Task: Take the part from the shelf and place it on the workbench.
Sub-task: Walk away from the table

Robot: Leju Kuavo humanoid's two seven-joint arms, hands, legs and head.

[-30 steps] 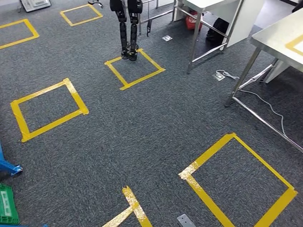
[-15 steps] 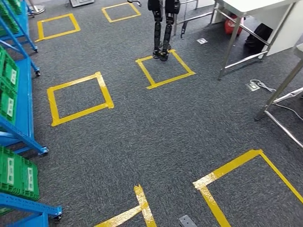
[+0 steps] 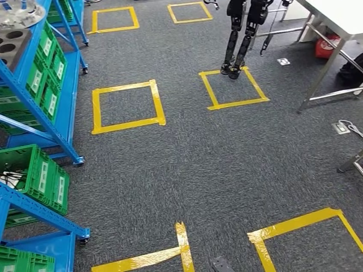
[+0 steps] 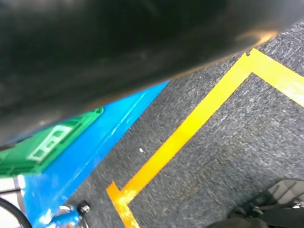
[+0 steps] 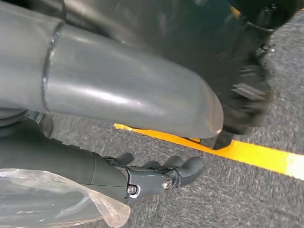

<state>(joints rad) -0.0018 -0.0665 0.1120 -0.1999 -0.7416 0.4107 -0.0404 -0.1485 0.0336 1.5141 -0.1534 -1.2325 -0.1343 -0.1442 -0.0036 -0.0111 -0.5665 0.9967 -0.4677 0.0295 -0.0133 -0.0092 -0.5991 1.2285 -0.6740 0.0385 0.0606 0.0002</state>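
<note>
Right hand (image 5: 157,176), empty, above yellow tape (image 5: 258,156)

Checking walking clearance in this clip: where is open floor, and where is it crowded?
Bare carpet runs between the blue shelf and the taped square beside it, and on toward the near taped corner. It is crowded at the far right, around the table legs, floor cable and another robot's legs.

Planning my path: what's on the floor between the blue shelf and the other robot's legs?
In the head view, one yellow tape square on grey carpet lies between the blue shelf and the other robot's legs.
</note>
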